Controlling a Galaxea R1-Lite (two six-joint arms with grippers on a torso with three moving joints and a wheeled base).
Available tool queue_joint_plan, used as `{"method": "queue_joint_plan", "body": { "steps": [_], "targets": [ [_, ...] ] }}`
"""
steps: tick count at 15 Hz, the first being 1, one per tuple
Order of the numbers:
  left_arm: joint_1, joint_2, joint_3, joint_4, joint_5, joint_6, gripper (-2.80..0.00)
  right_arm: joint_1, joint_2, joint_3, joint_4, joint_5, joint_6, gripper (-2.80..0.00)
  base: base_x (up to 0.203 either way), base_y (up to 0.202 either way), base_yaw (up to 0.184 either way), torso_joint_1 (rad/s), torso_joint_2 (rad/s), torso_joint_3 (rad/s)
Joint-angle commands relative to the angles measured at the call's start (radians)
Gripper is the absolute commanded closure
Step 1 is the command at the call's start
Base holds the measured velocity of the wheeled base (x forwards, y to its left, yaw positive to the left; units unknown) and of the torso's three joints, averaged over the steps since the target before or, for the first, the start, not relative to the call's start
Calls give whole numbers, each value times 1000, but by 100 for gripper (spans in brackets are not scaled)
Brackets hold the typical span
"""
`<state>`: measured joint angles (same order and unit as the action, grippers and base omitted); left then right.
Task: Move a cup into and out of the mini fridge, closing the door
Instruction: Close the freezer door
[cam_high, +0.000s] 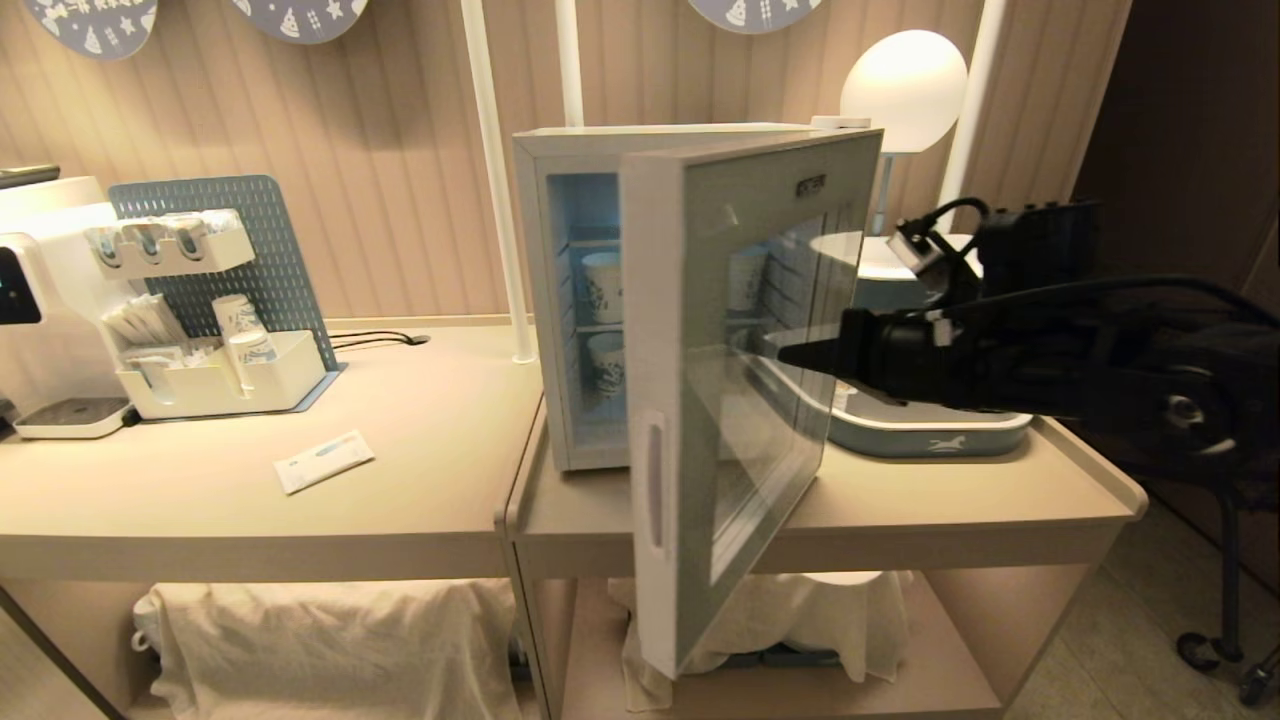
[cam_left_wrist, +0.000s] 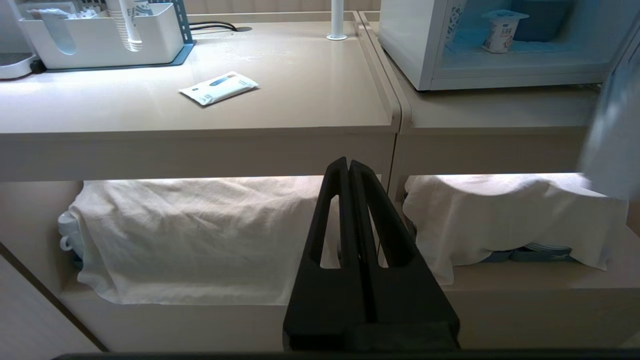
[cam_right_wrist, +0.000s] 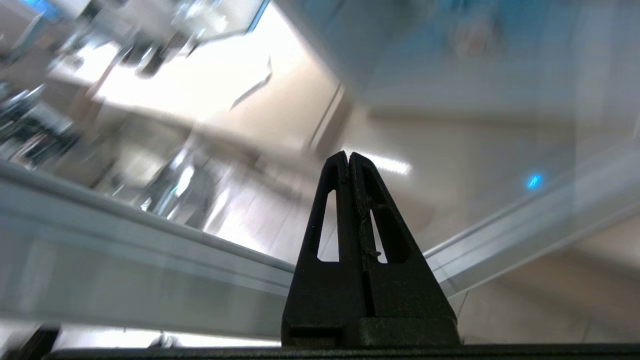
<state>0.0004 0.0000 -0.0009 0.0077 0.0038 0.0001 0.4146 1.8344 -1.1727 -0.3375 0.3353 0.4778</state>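
The white mini fridge (cam_high: 560, 300) stands on the right-hand table with its door (cam_high: 700, 300) swung half open toward me. My right gripper (cam_high: 785, 355) is shut and empty, its tip at the outer glass of the door; whether it touches, I cannot tell. In the right wrist view the right gripper (cam_right_wrist: 348, 156) points at blurred glass and the door frame (cam_right_wrist: 150, 250). The cup (cam_left_wrist: 502, 32), a tiny white pot with a foil lid, stands on the floor of the fridge (cam_left_wrist: 415, 50). My left gripper (cam_left_wrist: 348, 162) hangs shut and empty, low before the tables' under-shelves.
Two taller paper cups (cam_high: 603, 285) stand on the fridge shelves. On the left table are a coffee machine (cam_high: 40, 280), a white organizer (cam_high: 220, 370) and a flat white packet (cam_high: 323, 461). A grey-blue tray (cam_high: 930, 435) and a globe lamp (cam_high: 903, 80) are behind the door. White cloths (cam_high: 320, 640) cover the under-shelves.
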Motion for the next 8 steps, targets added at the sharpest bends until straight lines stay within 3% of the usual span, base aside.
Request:
{"method": "queue_joint_plan", "body": {
  "steps": [1,8],
  "targets": [
    [1,0,1,0,1,0,0,85,143,-135,-4,-168,3,0,0,0,0,0,0,0],
    [0,0,1,0,2,-2,0,202,548,-734,138,-547,-49,0,0,0,0,0,0,0]
  ]
}}
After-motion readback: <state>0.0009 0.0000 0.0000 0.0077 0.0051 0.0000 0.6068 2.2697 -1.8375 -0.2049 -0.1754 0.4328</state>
